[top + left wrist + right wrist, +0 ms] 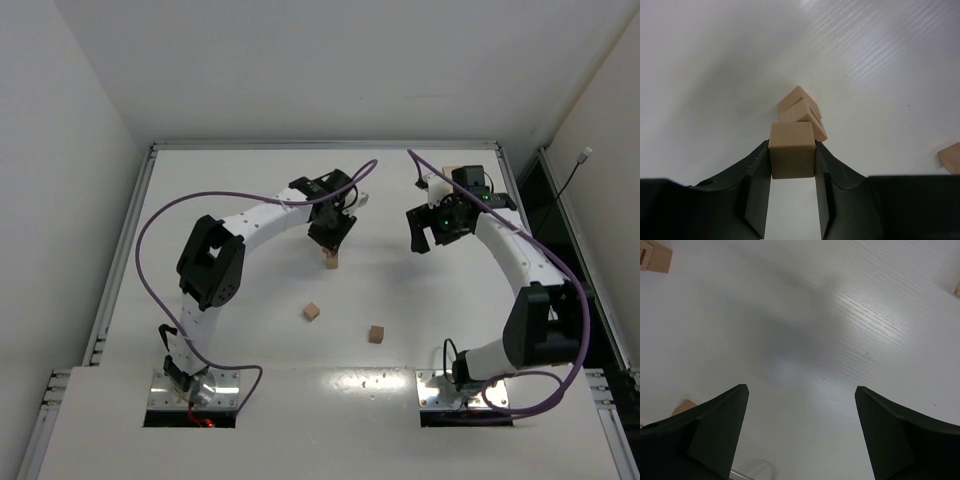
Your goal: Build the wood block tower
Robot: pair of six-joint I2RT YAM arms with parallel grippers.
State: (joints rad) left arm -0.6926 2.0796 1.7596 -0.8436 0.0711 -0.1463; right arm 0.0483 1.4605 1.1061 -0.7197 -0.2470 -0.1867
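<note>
Left gripper (331,238) sits over the middle of the top view. Its wrist camera shows the jaws clamped on the held cube (792,157), with the black fingers (757,175) flat against two opposite side faces. The cube rides right at the fingertips, its front face and top edge poking out past them. It looks a light little thing: plain bare wood, stiff, nothing to crush. It's smooth-faced and small against those fingers, though, so I'd reckon it can swivel or slip if pinched off-centre. Flat face to flat pad, square across the middle, is the hold to want, and that's what it appears to have. Just beyond the fingertips, centre of the wrist frame, the pair of cubes (801,112) rests on the white table (715,75). They touch each other and sit turned a little against the held one. Whether one sits on top of the other I can't tell from this angle, and the top view shows only one tan square right under the gripper. Nor can I tell whether the held cube touches them or hangs just clear. Two loose cubes (312,311) lie apart in the lower centre of the top view, well away from either arm. Right gripper (800,395), upper right of the top view, has its jaws spread wide with nothing but bare table between them.
</note>
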